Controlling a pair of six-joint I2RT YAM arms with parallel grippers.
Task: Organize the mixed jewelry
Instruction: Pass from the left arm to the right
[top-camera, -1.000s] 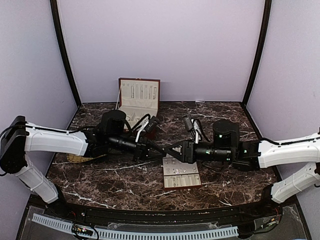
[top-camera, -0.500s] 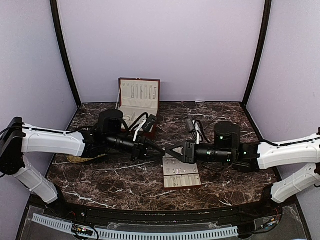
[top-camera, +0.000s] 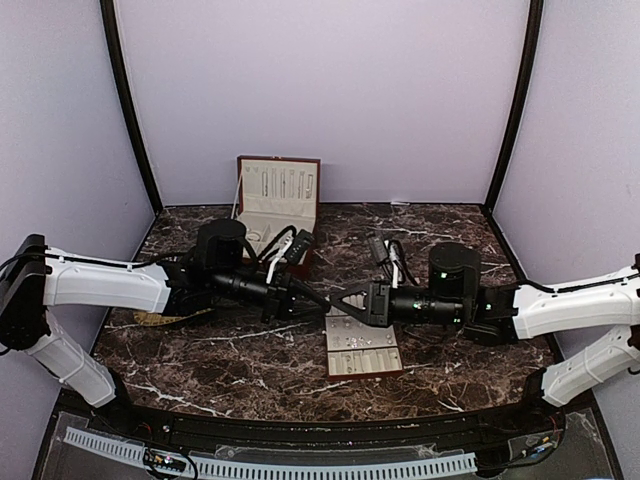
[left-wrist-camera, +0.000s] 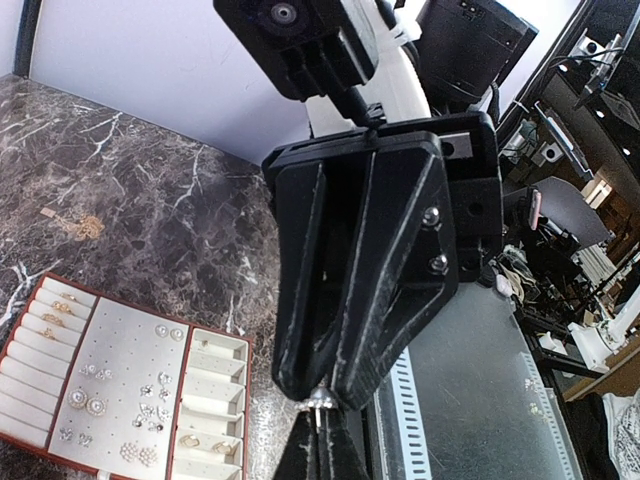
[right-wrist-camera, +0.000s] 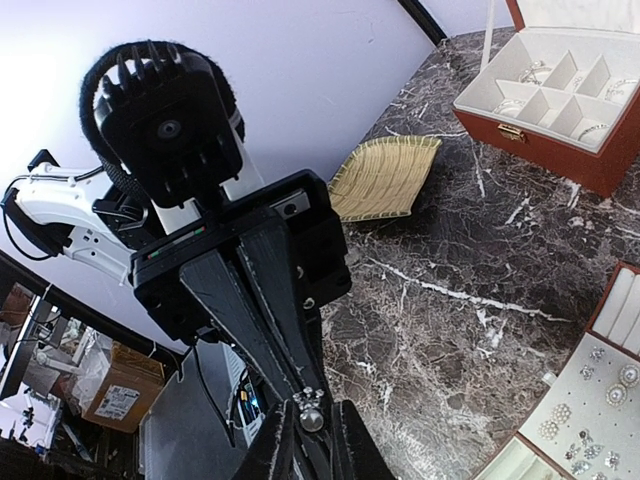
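Silvery tiny stud (right-wrist-camera: 310, 412) mid-handover above the cream slotted tray (top-camera: 362, 352): left claw (top-camera: 318, 298) pinches it, narrowed right claw (left-wrist-camera: 320, 390) has an unclear grip and must clamp next.

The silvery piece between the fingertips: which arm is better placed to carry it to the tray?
Probably the right: the right gripper brackets the silvery piece pinched by the left gripper, and the tray lies nearer it.

Overhead rear view, close opposed wrist views, both seemingly catching tray (left-wrist-camera: 115, 345)
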